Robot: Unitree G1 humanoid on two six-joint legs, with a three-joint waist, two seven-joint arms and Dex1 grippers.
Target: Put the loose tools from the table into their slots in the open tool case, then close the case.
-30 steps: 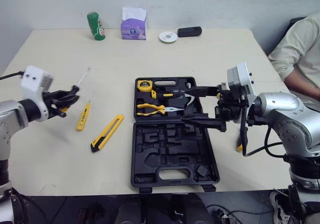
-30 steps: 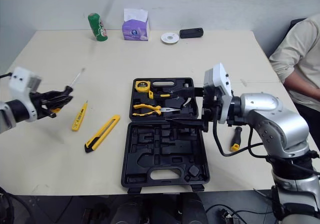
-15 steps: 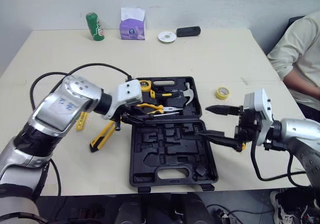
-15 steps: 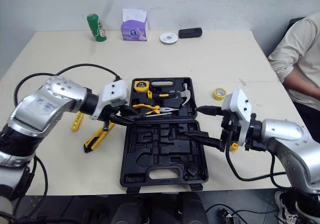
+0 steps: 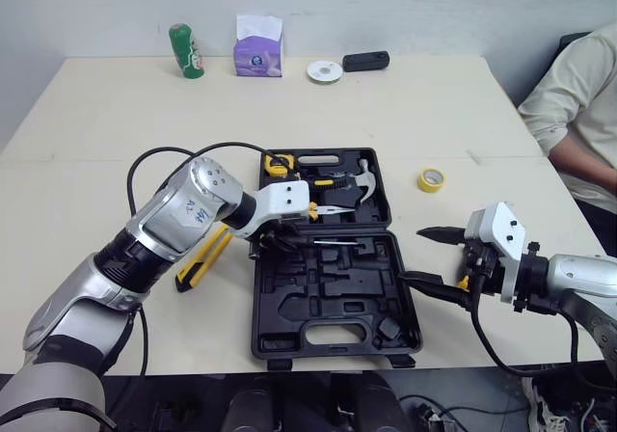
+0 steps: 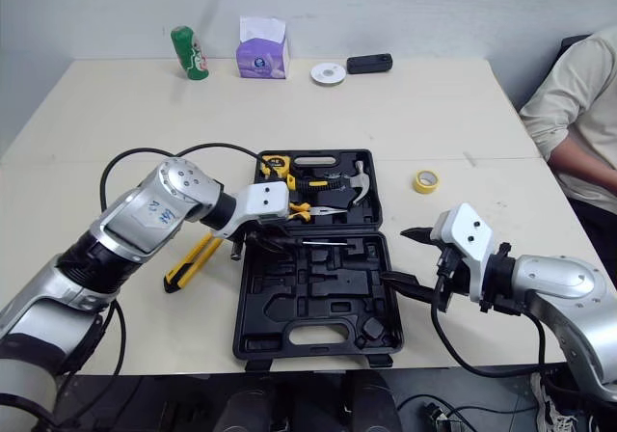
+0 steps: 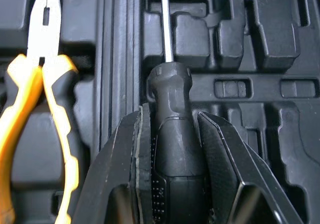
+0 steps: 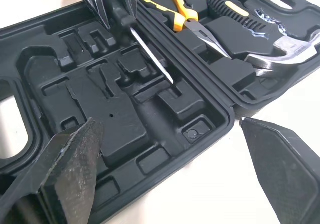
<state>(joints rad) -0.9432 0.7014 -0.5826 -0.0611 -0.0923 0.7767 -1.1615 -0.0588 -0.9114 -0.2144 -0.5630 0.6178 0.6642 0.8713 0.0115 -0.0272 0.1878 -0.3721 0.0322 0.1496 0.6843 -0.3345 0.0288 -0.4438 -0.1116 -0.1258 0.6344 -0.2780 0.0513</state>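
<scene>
1. The tool case (image 5: 333, 302) is found open and flat on the table (image 5: 434, 104). Pliers (image 7: 42, 79), a hammer (image 5: 362, 175) and a tape measure (image 5: 278, 164) are seated in its far half.
2. The left gripper (image 7: 172, 115) is clamped on the black handle of a screwdriver (image 7: 169, 91), one finger on each side.
3. The screwdriver's thin shaft is laid over the moulded recesses of the near half, just beside the hinge and along it. Whether it is seated in a slot cannot be determined.
4. The right gripper (image 5: 415, 255) is held empty with its fingers wide apart, just beside the right edge of the case's near half.
5. A yellow utility knife (image 5: 207, 256) is noted on the table left of the case, partly hidden by the left arm.
6. A yellow tape roll (image 5: 430, 179) lies on the table to the right of the case, apart from it.
</scene>
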